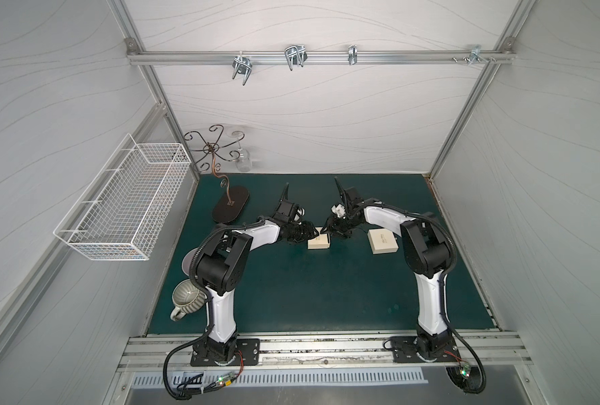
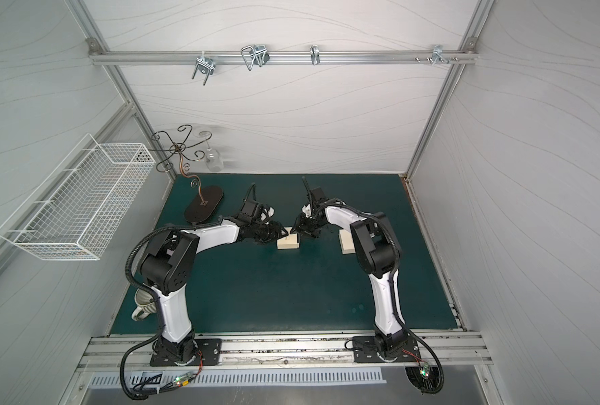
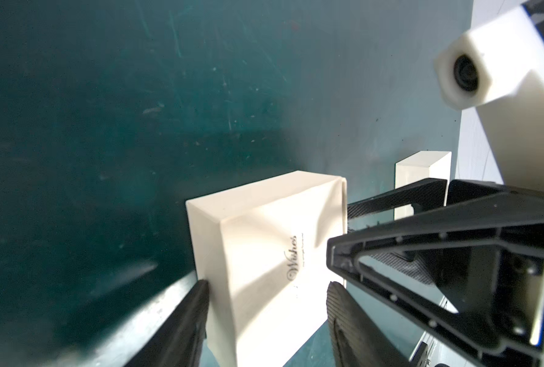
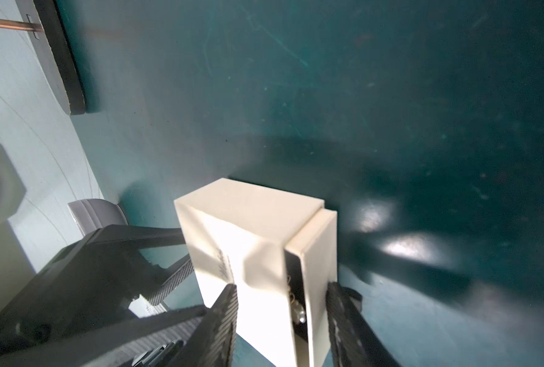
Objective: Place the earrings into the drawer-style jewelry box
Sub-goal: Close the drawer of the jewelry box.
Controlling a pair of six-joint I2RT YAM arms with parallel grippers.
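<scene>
You've got the green mat (image 1: 326, 298) carrying it all. Dead centre on it sits the box (image 1: 318, 242), drawer out a crack. To its right, well apart, a second box (image 1: 382, 241) lies flat. Far left, the stand (image 1: 230, 208) plants its black oval foot. Near left edge, a mug (image 1: 186, 301); just behind it a grey plate (image 1: 187, 261), half hidden.

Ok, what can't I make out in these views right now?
- Earring count: right wrist view shows one earring in the drawer gap; the jewelry box sleeve hides any others.
- Top views: earrings too small.
- Left pincer grip: contact with the box blurred in left wrist view.
- Second box: partly behind the right arm in a top view.
</scene>
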